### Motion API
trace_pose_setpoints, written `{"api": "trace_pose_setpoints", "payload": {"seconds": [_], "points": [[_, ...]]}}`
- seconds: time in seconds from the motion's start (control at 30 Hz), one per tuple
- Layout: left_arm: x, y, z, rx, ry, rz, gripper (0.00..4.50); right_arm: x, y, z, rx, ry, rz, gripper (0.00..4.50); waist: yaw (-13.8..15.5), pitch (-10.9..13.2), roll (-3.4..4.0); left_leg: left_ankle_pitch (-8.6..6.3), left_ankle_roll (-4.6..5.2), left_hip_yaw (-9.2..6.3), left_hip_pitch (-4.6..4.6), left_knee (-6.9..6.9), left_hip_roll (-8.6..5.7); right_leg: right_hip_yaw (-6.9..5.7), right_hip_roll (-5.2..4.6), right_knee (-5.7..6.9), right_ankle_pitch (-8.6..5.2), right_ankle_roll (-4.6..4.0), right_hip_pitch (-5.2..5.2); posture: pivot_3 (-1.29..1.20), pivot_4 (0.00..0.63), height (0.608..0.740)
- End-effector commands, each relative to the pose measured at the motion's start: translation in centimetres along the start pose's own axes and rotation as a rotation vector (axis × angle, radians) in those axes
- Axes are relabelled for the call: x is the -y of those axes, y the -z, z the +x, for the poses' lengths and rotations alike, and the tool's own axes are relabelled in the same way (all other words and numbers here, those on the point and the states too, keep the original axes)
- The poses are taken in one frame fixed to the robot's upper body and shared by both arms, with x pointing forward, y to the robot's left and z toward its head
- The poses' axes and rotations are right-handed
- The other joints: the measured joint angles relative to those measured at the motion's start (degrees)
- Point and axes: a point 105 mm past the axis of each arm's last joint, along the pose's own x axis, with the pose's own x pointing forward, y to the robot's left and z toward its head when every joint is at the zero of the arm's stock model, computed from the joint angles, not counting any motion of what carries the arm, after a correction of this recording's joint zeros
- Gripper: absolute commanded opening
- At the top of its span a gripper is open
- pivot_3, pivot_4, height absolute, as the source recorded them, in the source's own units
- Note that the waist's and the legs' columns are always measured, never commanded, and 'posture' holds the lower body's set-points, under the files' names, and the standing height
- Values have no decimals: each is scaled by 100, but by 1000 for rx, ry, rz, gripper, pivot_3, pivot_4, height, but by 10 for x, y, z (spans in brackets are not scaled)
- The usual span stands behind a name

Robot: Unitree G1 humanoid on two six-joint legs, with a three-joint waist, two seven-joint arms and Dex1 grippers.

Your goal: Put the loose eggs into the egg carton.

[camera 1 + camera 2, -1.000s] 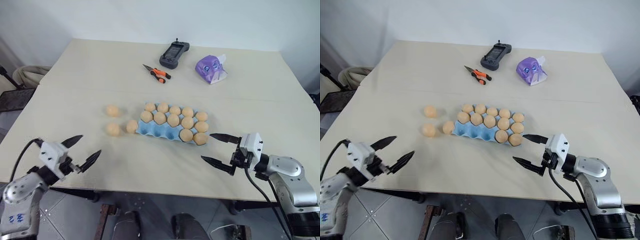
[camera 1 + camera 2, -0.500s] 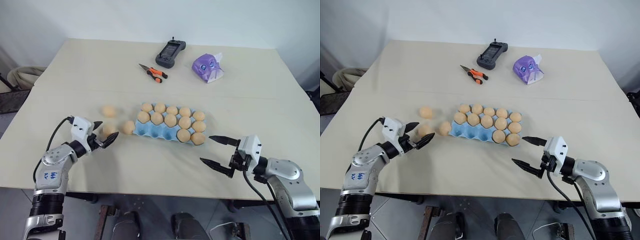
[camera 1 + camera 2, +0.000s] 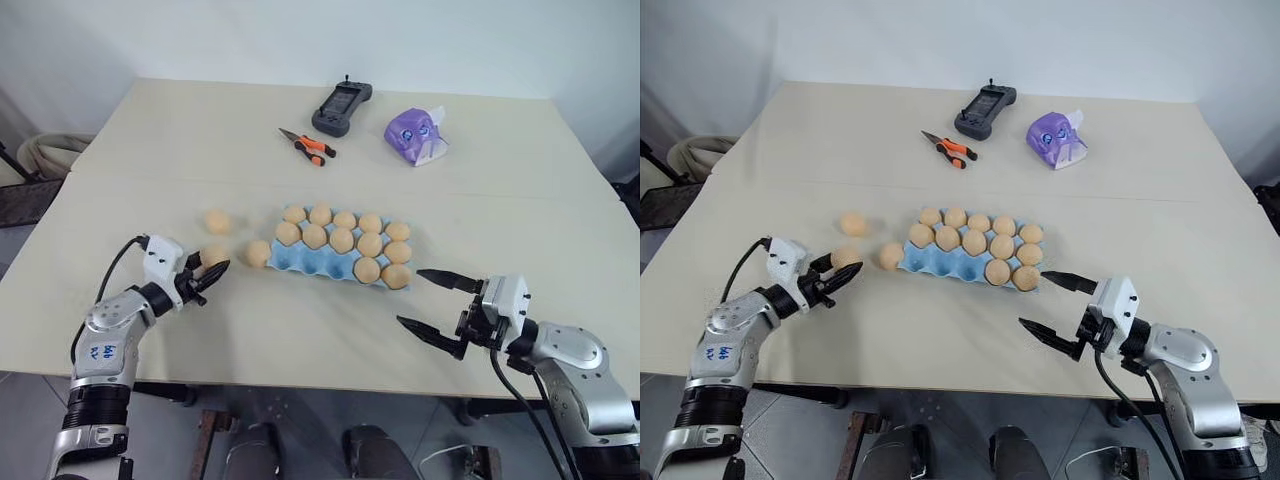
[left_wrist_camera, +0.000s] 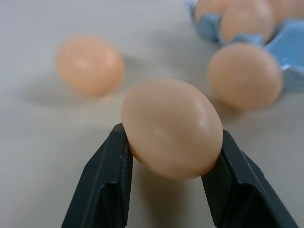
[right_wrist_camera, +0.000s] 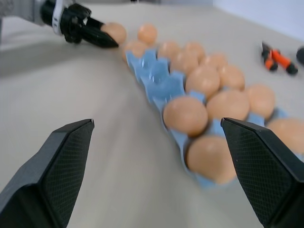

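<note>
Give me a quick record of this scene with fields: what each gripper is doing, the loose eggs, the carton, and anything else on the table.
left gripper: shut on an egg on the table
right gripper: open, holding nothing, near the carton's right end
loose eggs: the gripped one, one touching the carton's left end, one apart, farther left
egg carton: light blue, front row cups on the left side empty
other items: pliers, black handheld controller, purple tissue pack, all at the far side

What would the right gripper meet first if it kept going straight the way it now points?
Probably the egg carton: the open right gripper points at its near-right end, where an egg sits in the corner cup. Its height is unclear, so it might pass over.
</note>
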Motion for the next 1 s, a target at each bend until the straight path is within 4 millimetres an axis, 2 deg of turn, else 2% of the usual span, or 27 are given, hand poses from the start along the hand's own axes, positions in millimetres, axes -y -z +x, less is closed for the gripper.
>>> {"api": "trace_pose_setpoints", "payload": {"seconds": [0.03,0.13,0.27,0.33,0.43,0.57,0.73,0.9,1.0], "points": [[14,-39,-10,114,152,126,1705,-4,-25,9,89,-20,-54,4500,7,0,0,1,-2,0,0,-2,1,-1,0,3,-1,-2,-2,0,150,740],[36,-45,-6,105,306,156,1705,-4,-21,7,66,-13,-49,4500,28,0,0,1,-2,0,0,-5,-1,-2,0,1,-2,-3,-2,0,150,740],[72,-47,12,117,490,130,1705,1,-10,-5,20,36,-53,4500,106,0,0,-2,6,-2,-1,-3,-12,-8,-3,-14,-2,-2,8,0,150,740],[93,-49,30,155,550,110,1705,4,-8,-12,6,70,-57,4500,159,0,0,-3,9,0,-2,-2,-14,-4,-3,-16,0,0,8,0,150,740],[113,-54,52,201,587,104,1705,4,-7,-18,-6,100,-64,4500,169,0,0,-3,14,-3,-7,5,-17,-5,-3,-19,3,6,9,0,150,740],[141,-70,93,263,604,103,1705,2,-7,-26,-20,160,-67,4500,166,0,1,-2,15,-6,-8,13,-30,-3,5,-17,4,8,8,0,150,740],[149,-68,114,235,623,148,1705,0,-10,-30,-24,202,-75,4500,68,-2,3,-1,11,4,-5,13,-25,10,16,-16,4,9,5,0,150,740],[152,-63,118,219,661,158,1705,-3,-11,-32,-30,231,-77,4500,53,-2,4,3,5,0,-5,7,-21,7,18,-17,4,9,3,0,150,740],[151,-63,117,228,658,159,2616,-5,-12,-31,-29,237,-76,4500,59,-2,3,2,6,1,-7,9,-21,7,11,-18,4,9,4,0,150,740]]}}
